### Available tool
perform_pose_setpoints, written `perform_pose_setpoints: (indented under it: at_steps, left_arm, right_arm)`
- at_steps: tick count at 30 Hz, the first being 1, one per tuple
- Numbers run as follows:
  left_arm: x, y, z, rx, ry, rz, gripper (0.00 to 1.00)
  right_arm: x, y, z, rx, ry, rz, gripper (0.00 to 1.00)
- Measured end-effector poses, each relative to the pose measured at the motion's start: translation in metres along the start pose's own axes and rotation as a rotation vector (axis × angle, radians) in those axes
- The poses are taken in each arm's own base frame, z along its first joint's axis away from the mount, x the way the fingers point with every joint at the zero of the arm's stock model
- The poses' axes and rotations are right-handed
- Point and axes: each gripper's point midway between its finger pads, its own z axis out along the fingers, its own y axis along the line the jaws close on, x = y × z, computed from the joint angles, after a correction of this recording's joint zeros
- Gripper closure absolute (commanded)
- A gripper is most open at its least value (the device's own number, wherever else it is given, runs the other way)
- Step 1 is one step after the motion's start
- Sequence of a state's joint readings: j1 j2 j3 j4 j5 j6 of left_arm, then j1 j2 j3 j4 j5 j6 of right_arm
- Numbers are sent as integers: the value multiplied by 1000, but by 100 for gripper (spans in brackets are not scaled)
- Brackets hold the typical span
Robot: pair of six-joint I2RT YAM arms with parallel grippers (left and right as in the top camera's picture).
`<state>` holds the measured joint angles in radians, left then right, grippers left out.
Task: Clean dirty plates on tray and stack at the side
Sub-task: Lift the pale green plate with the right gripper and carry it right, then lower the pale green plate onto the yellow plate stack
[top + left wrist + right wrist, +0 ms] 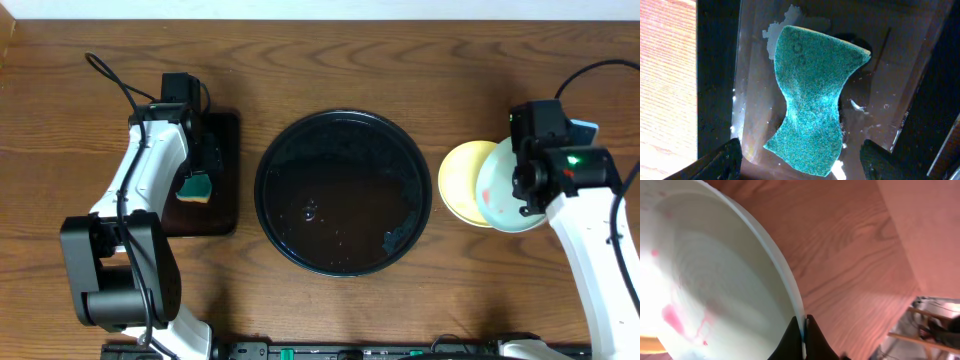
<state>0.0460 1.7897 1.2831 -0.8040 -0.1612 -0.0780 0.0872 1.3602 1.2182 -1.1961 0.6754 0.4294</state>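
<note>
The big round black tray (340,150) sits mid-table and holds only wet streaks and a patch of droplets near its right rim. Over on the right, on the wooden tabletop (470,80), a pale yellow plate (458,180) lies flat. A mint-green plate (500,200) overlaps its right side, with red smears on its face. It is lifted off the table. The right gripper (802,340) is pinched tight on that mint plate's rim. On the left, a smaller rectangular black tray (228,180) carries a teal sponge (812,100) lying in a film of water. The left gripper (804,161) hangs right above, fingers spread wide either side of the sponge.
</note>
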Motion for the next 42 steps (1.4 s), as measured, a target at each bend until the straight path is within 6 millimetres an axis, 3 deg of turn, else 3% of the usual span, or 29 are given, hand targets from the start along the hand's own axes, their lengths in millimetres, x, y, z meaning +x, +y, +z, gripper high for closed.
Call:
perform_pose_setpoints:
  at_steps: [12, 34, 42]
  left_arm:
    - [0, 0, 0, 0, 0, 0, 24]
    - [0, 0, 0, 0, 0, 0, 24]
    - [0, 0, 0, 0, 0, 0, 24]
  right_arm:
    - [-2, 6, 23, 112, 37, -39, 99]
    - [-7, 6, 23, 119, 14, -13, 99]
    - [-18, 6, 23, 126, -33, 21, 99]
